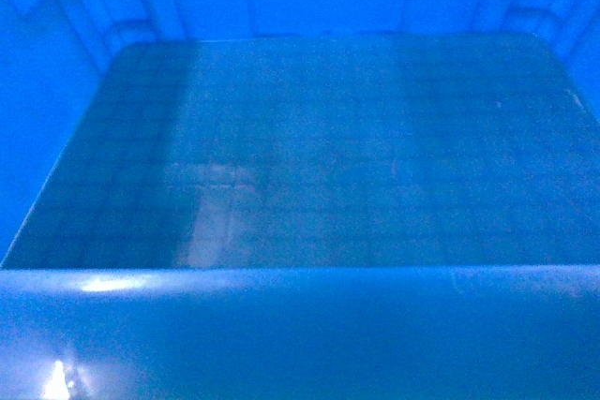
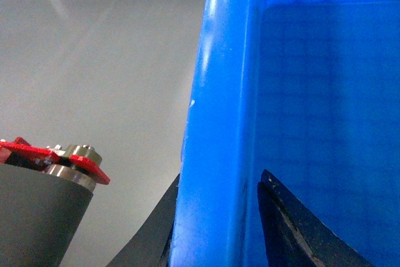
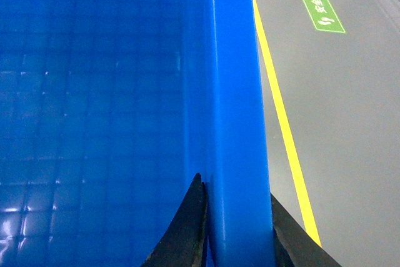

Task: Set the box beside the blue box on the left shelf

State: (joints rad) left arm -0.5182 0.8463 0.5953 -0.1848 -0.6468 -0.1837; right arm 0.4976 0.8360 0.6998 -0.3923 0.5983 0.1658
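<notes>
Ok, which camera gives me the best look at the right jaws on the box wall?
The right wrist view: the right gripper straddles the rim of the box, one jaw inside and one outside the wall. The head view shows only the box's floor and walls. The left wrist view shows the left gripper clamped on the opposite wall.

The left gripper (image 2: pixel 215 229) has black, tapering, pointed jaws with a worn pale edge on one. Beside it sits a dark grey rounded housing (image 2: pixel 34 214), topped by a red plate (image 2: pixel 56 156) and silver metal rings. The right gripper (image 3: pixel 237 229) shows matching black pointed jaws.
</notes>
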